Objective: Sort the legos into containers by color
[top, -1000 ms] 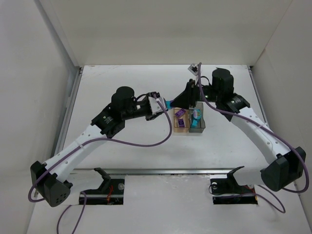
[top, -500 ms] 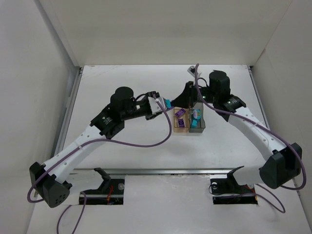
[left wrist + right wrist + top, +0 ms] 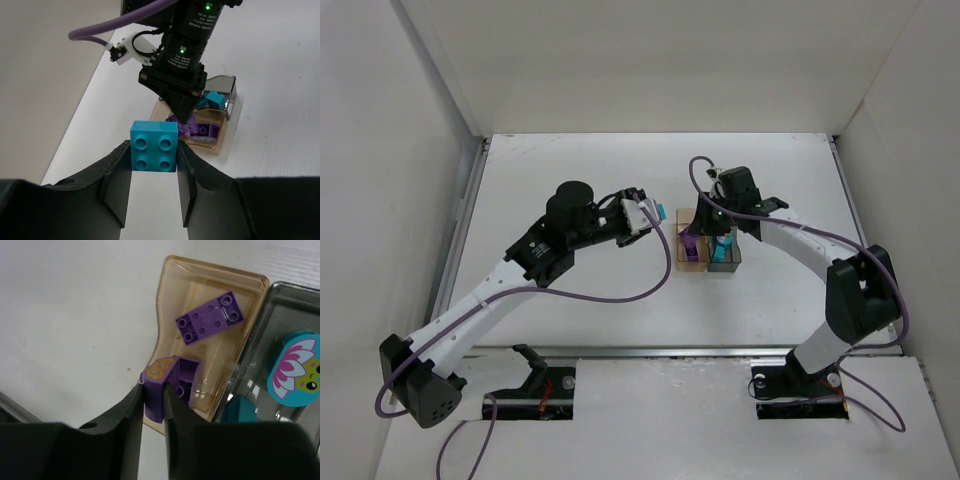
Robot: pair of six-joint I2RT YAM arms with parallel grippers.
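Right wrist: right fingers clamped on purple brick at amber bin rim, imo nudge inward b4 dropping; left fingers pinch teal brick, keep clear.

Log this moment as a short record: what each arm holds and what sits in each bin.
left fingers: shut on teal brick, short of the bins
right fingers: shut on purple brick, over the amber bin's edge
amber bin: two purple pieces inside
grey bin: flower-faced teal piece, second teal piece
wrong-colour pieces: none visible
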